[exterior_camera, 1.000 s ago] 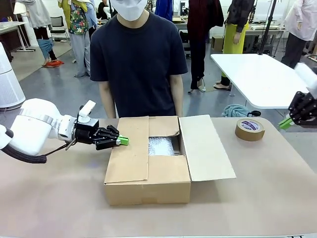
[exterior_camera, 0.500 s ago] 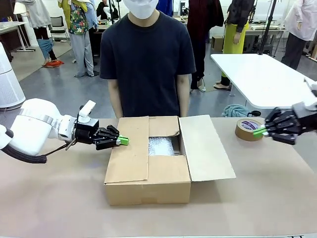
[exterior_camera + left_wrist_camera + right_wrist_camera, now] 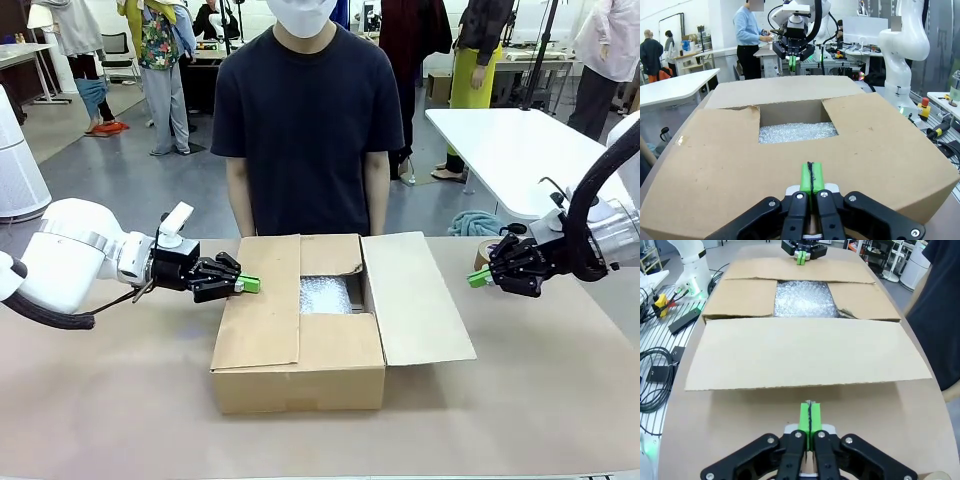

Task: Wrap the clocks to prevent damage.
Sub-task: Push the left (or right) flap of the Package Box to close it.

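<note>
The clocks are hidden. An open cardboard box [image 3: 298, 350] stands mid-table with bubble wrap [image 3: 325, 294] lying inside; the wrap also shows in the left wrist view [image 3: 797, 132] and the right wrist view [image 3: 805, 299]. My left gripper [image 3: 248, 284] is shut, its green tips at the edge of the box's left flap [image 3: 730, 165], holding nothing. My right gripper [image 3: 479, 277] is shut and empty too, hovering just right of the right flap [image 3: 805, 357]. Each wrist view shows its own shut tips low down: left [image 3: 811, 180], right [image 3: 810, 417].
A person in a dark T-shirt [image 3: 305, 120] stands at the far edge behind the box, arms down. A brown tape roll [image 3: 486, 252] sits mostly behind my right gripper. A white table [image 3: 520, 150] stands beyond at the right.
My right arm has swung in from the right edge toward the box, passing in front of the tape roll. The left arm has stayed still. The person has shifted slightly to the right.
</note>
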